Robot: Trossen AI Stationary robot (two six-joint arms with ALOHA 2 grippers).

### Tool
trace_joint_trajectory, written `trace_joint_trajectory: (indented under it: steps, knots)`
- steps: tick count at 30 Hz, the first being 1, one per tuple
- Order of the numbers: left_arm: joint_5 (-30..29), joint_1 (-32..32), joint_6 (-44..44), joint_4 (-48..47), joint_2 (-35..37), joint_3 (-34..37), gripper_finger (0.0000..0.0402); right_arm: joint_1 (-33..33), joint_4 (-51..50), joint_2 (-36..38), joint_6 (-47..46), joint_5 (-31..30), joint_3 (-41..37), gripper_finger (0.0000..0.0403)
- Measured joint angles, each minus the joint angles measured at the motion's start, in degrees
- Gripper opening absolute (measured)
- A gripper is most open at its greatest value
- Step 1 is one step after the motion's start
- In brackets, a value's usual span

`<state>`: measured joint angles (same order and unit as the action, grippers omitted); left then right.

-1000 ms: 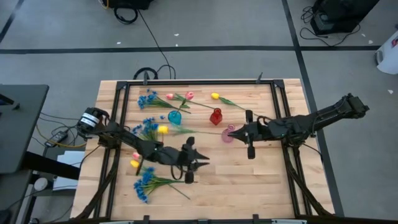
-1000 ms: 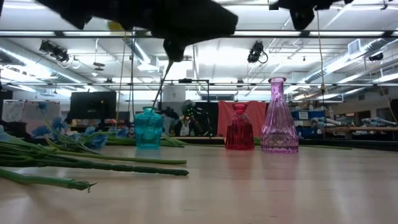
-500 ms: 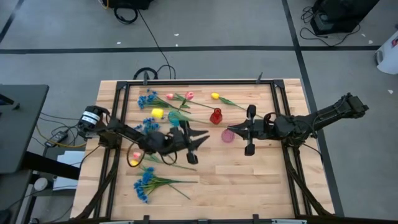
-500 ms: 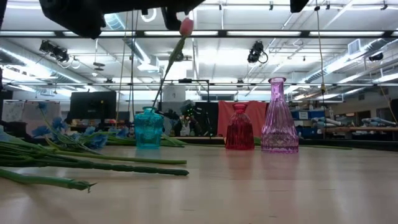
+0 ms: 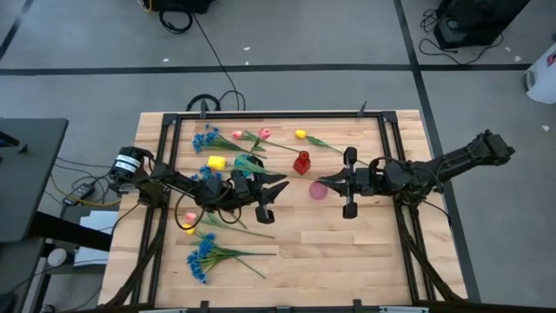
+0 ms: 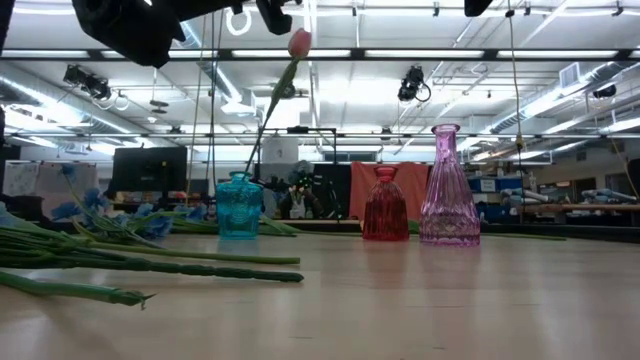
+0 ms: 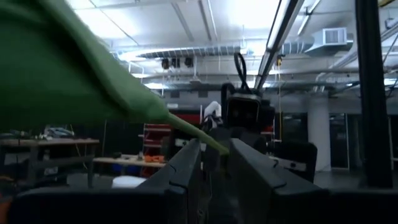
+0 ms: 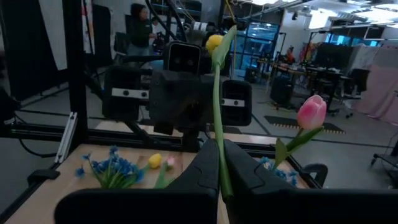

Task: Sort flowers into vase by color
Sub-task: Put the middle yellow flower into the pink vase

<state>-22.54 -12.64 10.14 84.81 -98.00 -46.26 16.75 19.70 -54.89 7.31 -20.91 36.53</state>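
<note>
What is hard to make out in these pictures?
High view: the right hand, holding a yellow tulip, partly covers the pink vase.
Low view: the top edge cuts off the left hand.
Left wrist view: a blurred leaf blocks much of the room.

red vase (image 5: 301, 163), pink vase (image 5: 319, 189), blue spray (image 5: 206, 256)

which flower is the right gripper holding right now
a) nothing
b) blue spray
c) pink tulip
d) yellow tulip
d: in the right wrist view the right gripper is shut on a green stem that rises to a yellow tulip bloom; the pink tulip stands apart to the side.
</note>
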Motion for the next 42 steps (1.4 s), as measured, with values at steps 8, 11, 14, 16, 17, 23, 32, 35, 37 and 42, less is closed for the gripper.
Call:
trace_joint_trajectory:
  steps: [8,11,14,16,17,23,32,35,37,42]
  knots:
    - [-0.1,0.7,0.2,1.8,0.0,0.0,0.009,0.0,-0.1,0.0,0.2,1.1,0.0,0.0016]
    - [-0.1,0.7,0.2,1.5,0.0,0.0,0.009,0.0,-0.3,0.0,0.4,1.1,0.0,0.0016]
    - [-0.1,0.7,-0.2,1.4,0.0,0.0,0.0091,0.0,-0.3,0.0,0.4,1.1,0.0,0.0016]
    - [-0.1,0.7,-0.2,1.2,0.0,0.0,0.0093,0.0,-0.5,0.0,0.4,1.1,0.0,0.0016]
    - [-0.1,0.7,0.0,1.2,0.0,0.0,0.0093,0.0,-0.7,0.0,0.4,1.1,0.0,0.0016]
    - [-0.1,0.7,1.7,1.5,0.0,0.0,0.007,0.0,-1.9,0.0,0.4,1.1,0.0,0.0016]
    - [0.2,0.9,1.5,1.9,0.0,0.0,0.0015,0.0,-3.5,0.0,0.4,1.0,0.0,0.0062]
    - [0.1,0.9,1.5,2.0,0.0,0.0,0.0017,0.0,-3.9,0.0,0.4,1.0,0.0,0.0098]
    - [-0.1,0.9,1.5,1.9,0.0,0.0,0.0015,0.0,-4.0,0.1,0.4,1.0,0.0,0.0124]
    - [-0.3,1.0,1.6,-0.1,0.0,-0.1,0.0012,0.0,-5.0,2.5,0.1,1.0,0.0,0.0182]
